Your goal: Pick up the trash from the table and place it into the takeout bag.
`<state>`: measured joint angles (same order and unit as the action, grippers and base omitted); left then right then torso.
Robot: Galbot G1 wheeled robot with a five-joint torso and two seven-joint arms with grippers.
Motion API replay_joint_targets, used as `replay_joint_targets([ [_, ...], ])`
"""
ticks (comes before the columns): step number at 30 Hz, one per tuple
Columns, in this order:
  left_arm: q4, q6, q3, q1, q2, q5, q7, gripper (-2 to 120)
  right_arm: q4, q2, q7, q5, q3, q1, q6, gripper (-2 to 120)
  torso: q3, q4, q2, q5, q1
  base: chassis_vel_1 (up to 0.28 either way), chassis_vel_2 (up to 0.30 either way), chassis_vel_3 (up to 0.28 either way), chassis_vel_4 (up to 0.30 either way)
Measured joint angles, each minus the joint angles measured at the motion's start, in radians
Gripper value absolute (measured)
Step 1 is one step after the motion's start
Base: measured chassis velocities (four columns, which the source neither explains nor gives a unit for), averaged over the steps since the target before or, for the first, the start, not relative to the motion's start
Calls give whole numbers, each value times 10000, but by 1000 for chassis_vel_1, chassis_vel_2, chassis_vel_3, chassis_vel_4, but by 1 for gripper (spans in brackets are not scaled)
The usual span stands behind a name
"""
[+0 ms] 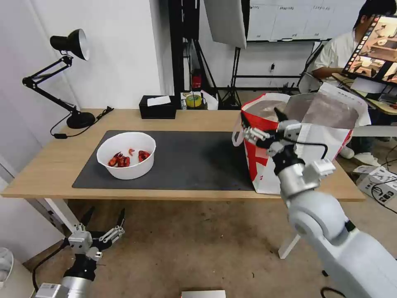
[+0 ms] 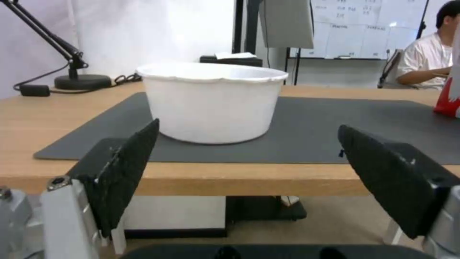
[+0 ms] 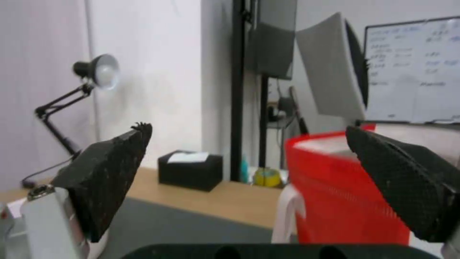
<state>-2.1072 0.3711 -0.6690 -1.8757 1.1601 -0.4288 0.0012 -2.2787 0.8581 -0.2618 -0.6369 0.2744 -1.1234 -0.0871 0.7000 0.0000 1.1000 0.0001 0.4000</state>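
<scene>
White bowl (image 1: 126, 155) of red shellfish scraps on grey mat (image 1: 194, 161), left of takeout bag (image 1: 302, 136). Left gripper (image 1: 103, 219) spread in front of table edge; right gripper (image 1: 264, 120) spread beside bag rim. Advised: grasp rim level, avoid tipping.

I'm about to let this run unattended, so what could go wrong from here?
The white round bowl holds loose red shellfish scraps; tilting it on the way to the white-and-red takeout bag could spill them on the dark grey mat. The open right gripper sits at the bag's near rim, beside a white loop handle, and could snag it or tip the bag. The open left gripper is in front of the light-wood table edge and could strike it reaching in too low.
</scene>
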Motion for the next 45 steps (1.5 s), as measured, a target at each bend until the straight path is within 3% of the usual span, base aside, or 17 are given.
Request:
replay_joint_targets([
  [7, -8, 50, 21, 22, 11, -3, 6, 100, -248, 182, 1115, 348, 781, -2038, 767, 100, -1, -1, 0, -1, -1, 0, 0, 0, 0],
  [10, -56, 74, 27, 36, -30, -12, 19, 100, -107, 743, 1828, 1184, 1315, -3506, 1626, 100, -1, 0, 0, 0, -1, 0, 0, 0, 0],
  [18, -75, 116, 43, 20, -96, -31, 62, 100, 362, 1750, 2235, 2580, 1608, -5591, 2846, 100, -1, -1, -2, -2, -1, 0, 0, 0, 0],
  [29, 75, 230, 195, 61, -121, -43, 167, 100, 1216, 2597, 1589, 3995, 985, -6363, 3745, 100, 0, 0, -1, -1, 0, 0, 0, 0, 0],
  [45, 228, 242, 298, 130, -118, 11, 178, 100, 1670, 2606, 892, 4233, 987, -6213, 3385, 100, 0, 0, -1, -1, 0, 0, 0, 0, 0],
])
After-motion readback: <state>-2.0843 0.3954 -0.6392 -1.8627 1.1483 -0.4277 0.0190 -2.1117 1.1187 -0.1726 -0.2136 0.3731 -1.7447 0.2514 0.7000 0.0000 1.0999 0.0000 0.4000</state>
